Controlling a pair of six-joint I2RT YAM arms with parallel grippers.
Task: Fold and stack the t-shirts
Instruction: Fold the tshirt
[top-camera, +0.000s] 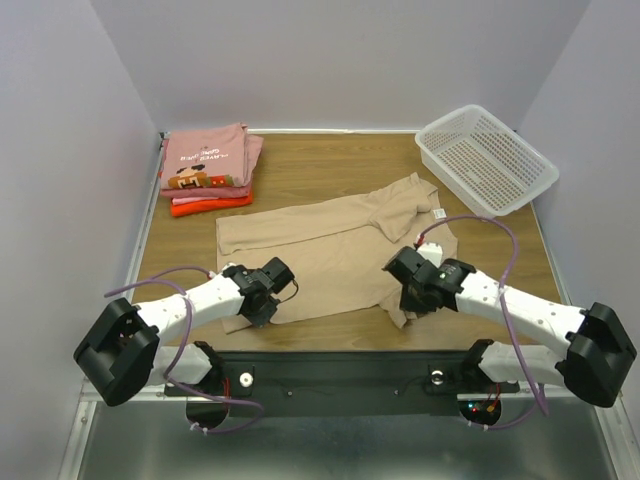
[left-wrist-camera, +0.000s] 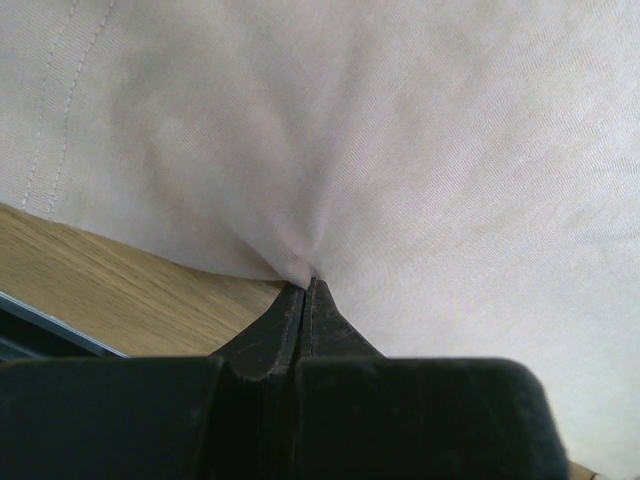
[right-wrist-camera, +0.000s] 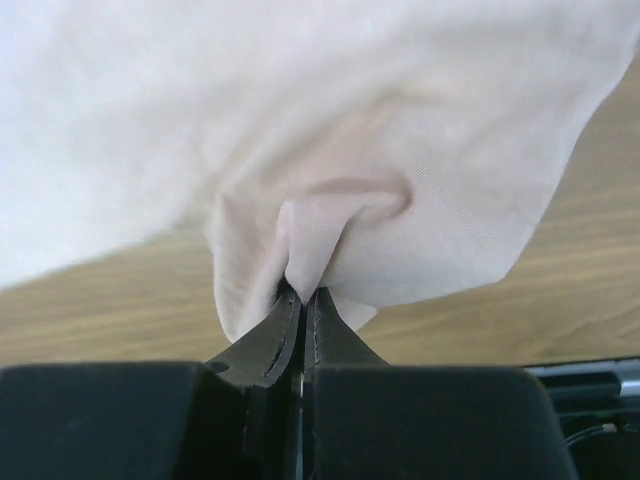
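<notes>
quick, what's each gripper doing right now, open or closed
Left gripper: closed, pinching the near edge of the tan t-shirt.
Right gripper: closed, pinching a fold of the same tan t-shirt.

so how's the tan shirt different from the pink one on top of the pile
The tan shirt lies spread out across the table; the pink shirt sits folded atop a stack in the far left corner. The tan shirt is plain; the pink shirt has a cartoon print and lettering. The left gripper and right gripper pinch the tan shirt; nothing touches the pink shirt. Both are cloth tees.
</notes>
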